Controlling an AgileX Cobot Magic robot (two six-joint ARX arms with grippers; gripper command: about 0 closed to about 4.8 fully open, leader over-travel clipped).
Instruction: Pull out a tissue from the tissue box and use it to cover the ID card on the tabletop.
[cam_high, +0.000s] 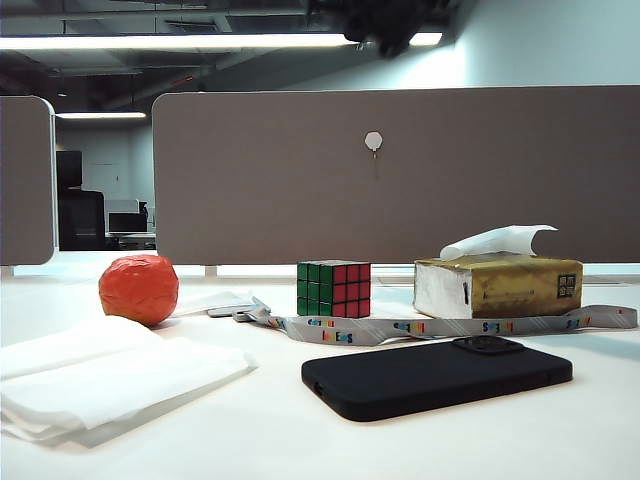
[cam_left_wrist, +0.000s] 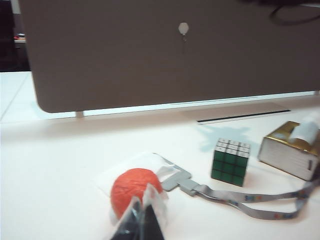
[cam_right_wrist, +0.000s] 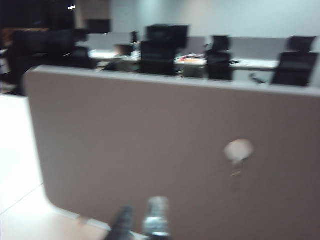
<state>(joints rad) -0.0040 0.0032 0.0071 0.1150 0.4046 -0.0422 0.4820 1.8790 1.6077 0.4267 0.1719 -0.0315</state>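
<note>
We see the right gripper (cam_right_wrist: 140, 220) raised high, facing the grey partition (cam_right_wrist: 175, 150), its fingertips close together with nothing between them. The left gripper (cam_left_wrist: 142, 217) hangs low over the orange ball (cam_left_wrist: 134, 187), jaws nearly together and empty. On the tabletop (cam_high: 300, 440) the tissue (cam_high: 497, 240) pokes from the tissue box (cam_high: 497, 285); the ID card (cam_left_wrist: 145, 165) lies beside the ball, partly hidden by a tissue over it

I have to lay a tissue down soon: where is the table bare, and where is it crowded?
Bare: the table strip between divider and orange ball. Crowded: cube, tissue box, lanyard and phone sit close together; paper stack fills the front left.
</note>
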